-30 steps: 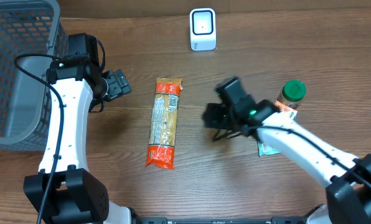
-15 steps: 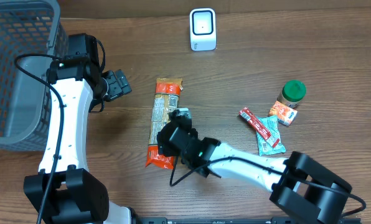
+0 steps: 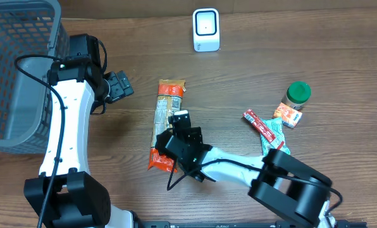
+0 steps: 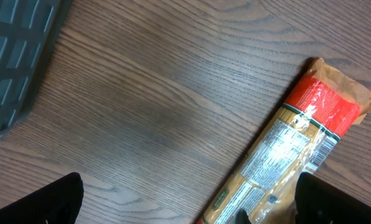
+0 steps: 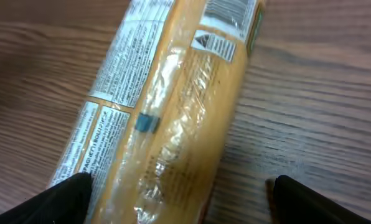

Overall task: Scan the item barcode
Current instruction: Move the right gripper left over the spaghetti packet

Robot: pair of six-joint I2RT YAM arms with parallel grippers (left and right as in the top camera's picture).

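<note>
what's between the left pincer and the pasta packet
Only bare table. In the overhead view nothing lies between the left pincer and the pasta packet; the two are apart.

right tool (image 3: 173, 133) over pasta packet (image 3: 168, 104) | scanner (image 3: 205, 30) top | basket (image 3: 11, 69) left

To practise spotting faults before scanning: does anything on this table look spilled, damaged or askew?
Nothing is spilled or torn. The pasta pack lies flat and intact. Only the two sachets beside the jar look untidy: they overlap at an angle to each other.
</note>
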